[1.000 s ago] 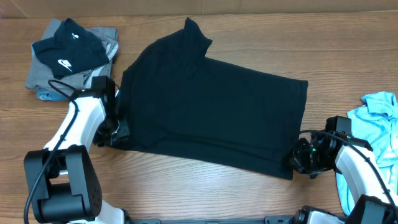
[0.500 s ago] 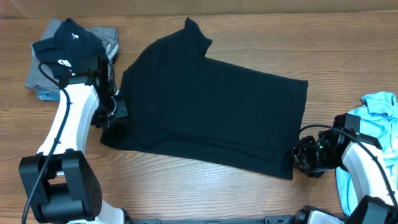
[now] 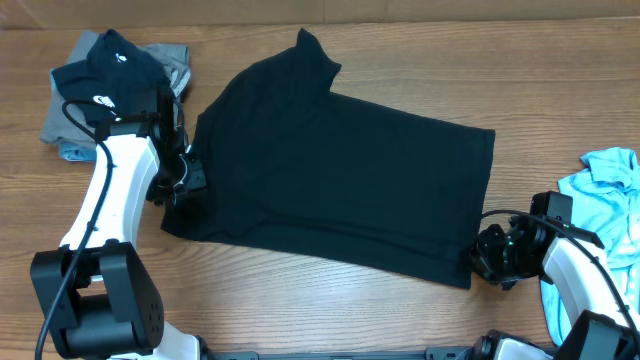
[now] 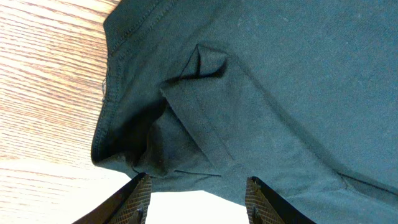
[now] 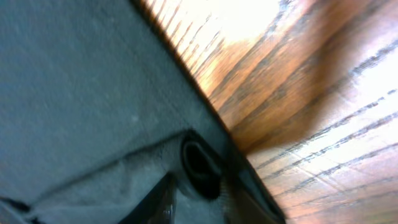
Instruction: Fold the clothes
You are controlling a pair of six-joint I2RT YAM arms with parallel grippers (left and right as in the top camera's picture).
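The black T-shirt (image 3: 340,170) lies spread across the middle of the table, with one sleeve pointing to the far side. My left gripper (image 3: 188,182) is at its left edge. In the left wrist view my left gripper (image 4: 198,202) is open, and a bunched fold of the shirt (image 4: 280,93) lies just ahead of the fingertips. My right gripper (image 3: 482,262) is at the shirt's near right corner. In the right wrist view my right gripper (image 5: 205,199) is part open, closing around a rolled bit of the shirt's hem (image 5: 81,93). The neck label is hidden.
A pile with a grey garment and a smaller black garment with a white swoosh (image 3: 105,85) sits at the far left, just behind my left arm. A light blue garment (image 3: 610,190) lies at the right edge, beside my right arm. Bare wooden table (image 3: 300,300) runs along the front.
My left gripper has moved from the shirt's near left corner up along its left edge. The right gripper has stayed at the near right corner with small shifts.
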